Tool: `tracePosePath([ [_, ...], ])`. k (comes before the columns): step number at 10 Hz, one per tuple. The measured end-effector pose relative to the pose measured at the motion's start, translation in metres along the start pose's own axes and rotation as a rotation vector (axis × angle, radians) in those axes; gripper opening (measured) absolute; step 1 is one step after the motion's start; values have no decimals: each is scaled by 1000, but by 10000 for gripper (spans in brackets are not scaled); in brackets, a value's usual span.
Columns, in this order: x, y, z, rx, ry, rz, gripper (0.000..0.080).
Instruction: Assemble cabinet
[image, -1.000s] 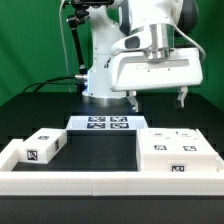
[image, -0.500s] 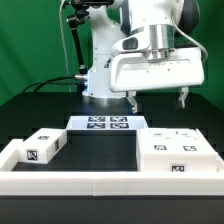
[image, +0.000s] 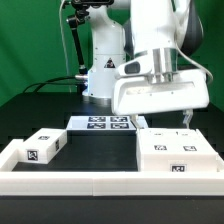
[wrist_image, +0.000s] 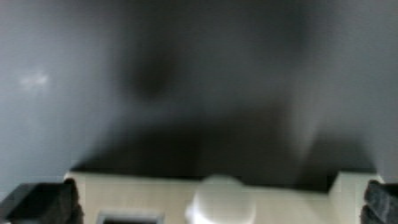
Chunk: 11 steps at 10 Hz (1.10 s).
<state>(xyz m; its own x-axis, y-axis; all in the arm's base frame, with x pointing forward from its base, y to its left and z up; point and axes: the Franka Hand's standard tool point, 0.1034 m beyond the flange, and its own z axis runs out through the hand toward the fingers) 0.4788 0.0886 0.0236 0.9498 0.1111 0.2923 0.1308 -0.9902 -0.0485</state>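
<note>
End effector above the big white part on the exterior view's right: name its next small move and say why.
Probably a short, straight descent. The end effector hangs open over the far edge of the big white part, apparently not touching it, and the wrist view shows that edge lying between the fingers.

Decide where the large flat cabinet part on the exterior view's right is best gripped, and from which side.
Probably from above, across its far edge: the cabinet part lies flat, its broad tagged face up, seemingly narrow enough at its far end to span. The open gripper hangs over that edge, jaws pointing down.
</note>
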Motion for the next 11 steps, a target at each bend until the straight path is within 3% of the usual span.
tracePosePath([
  [5,-1,0,0,0,-2,4,797],
  [6,-8,-4,3,-8,-7,71,797],
  [11,10,0,21,-14,12,82,797],
])
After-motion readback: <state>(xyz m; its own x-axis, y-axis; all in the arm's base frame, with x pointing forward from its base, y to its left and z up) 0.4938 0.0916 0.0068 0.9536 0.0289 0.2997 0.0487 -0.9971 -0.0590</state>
